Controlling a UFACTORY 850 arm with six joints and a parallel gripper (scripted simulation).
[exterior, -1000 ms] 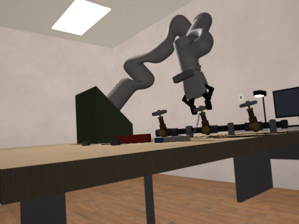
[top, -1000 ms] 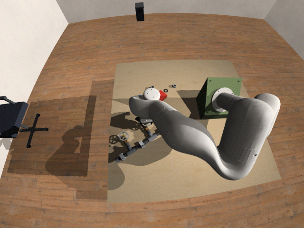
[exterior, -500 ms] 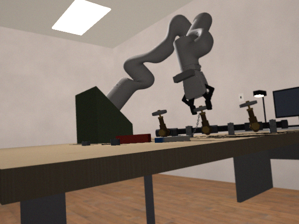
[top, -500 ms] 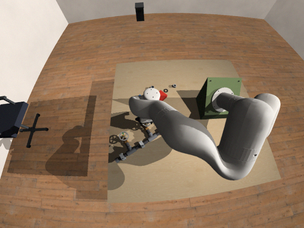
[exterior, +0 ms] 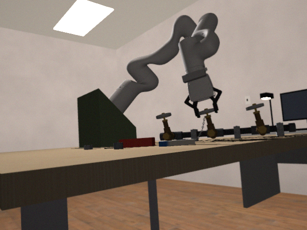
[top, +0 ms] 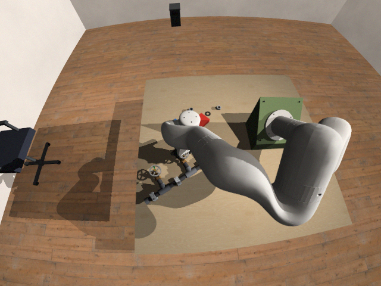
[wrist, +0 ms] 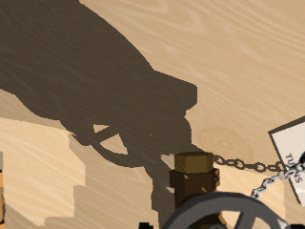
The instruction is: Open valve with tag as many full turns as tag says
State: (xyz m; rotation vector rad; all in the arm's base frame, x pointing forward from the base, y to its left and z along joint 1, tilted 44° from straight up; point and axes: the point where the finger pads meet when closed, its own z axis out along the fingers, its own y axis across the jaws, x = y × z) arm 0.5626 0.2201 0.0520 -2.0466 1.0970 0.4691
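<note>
Three brass valves with grey handwheels stand on a dark pipe (exterior: 230, 131) along the table. My gripper (exterior: 206, 112) is open around the handwheel of the middle valve (exterior: 210, 123). A chain (exterior: 202, 126) hangs from this valve. In the wrist view the handwheel (wrist: 224, 212) sits at the bottom edge, and the chain (wrist: 243, 165) runs right to a white tag (wrist: 293, 153) with part of the word "TURNS"; its number is hidden. The left valve (exterior: 165, 124) and the right valve (exterior: 257, 117) stand free. In the top view the arm hides the middle valve; one free valve (top: 153, 175) shows.
A green base block (top: 275, 121) holds the arm. A red block (exterior: 136, 142), a blue-tipped flat bar (exterior: 176, 142) and small dark nuts (exterior: 118, 145) lie on the table. A monitor (exterior: 293, 105) and a lamp (exterior: 266, 96) stand behind the pipe's right end.
</note>
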